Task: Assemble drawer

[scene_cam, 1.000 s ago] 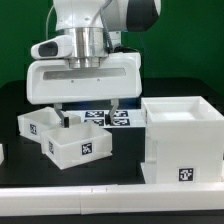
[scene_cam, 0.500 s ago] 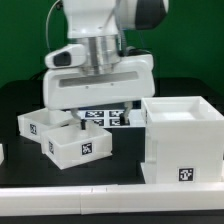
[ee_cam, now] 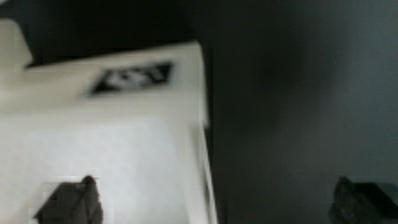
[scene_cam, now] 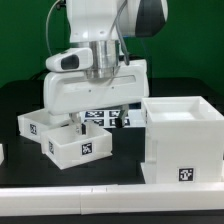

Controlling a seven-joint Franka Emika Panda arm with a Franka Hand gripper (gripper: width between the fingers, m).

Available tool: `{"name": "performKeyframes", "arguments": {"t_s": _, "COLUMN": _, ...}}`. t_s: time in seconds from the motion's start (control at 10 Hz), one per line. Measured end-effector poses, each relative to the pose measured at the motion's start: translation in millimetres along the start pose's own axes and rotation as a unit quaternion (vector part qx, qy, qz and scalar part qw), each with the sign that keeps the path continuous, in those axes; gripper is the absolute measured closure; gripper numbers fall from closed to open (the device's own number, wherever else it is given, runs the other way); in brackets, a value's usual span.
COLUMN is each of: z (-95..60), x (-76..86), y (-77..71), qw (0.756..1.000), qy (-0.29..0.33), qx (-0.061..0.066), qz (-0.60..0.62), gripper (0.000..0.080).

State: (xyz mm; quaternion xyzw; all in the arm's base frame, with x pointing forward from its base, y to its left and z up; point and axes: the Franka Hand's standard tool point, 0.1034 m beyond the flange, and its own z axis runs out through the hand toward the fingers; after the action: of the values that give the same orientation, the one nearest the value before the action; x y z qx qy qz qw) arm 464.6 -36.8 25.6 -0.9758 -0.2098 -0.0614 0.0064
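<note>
A plain green backdrop (scene_cam: 25, 45) is standing behind the scene and is filling the upper part of the exterior view. Below it a black table (scene_cam: 15, 100) is stretching across the whole width. Its top is taking the light evenly, without hard shadows. The marker board (scene_cam: 103, 117) is lying flat on the table toward the back, and it is partly hidden. Along the front a pale strip (scene_cam: 60, 196) is running across the table top. In the wrist view the dark table top is appearing blurred.
</note>
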Motion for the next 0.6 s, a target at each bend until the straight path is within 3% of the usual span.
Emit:
{"name": "performKeyframes", "arguments": {"t_s": 0.4, "z": 2.1, "x": -0.4, "y": 0.0, "qw": 1.0, "qy": 0.002, "qx": -0.002, "qz": -0.003, "gripper": 0.0151}}
{"name": "performKeyframes", "arguments": {"t_s": 0.6, "z": 15.2, "x": -6.1, "y": 2.0, "qw": 1.0, "qy": 0.007, "qx": -0.01, "qz": -0.009, "gripper": 0.0151}}
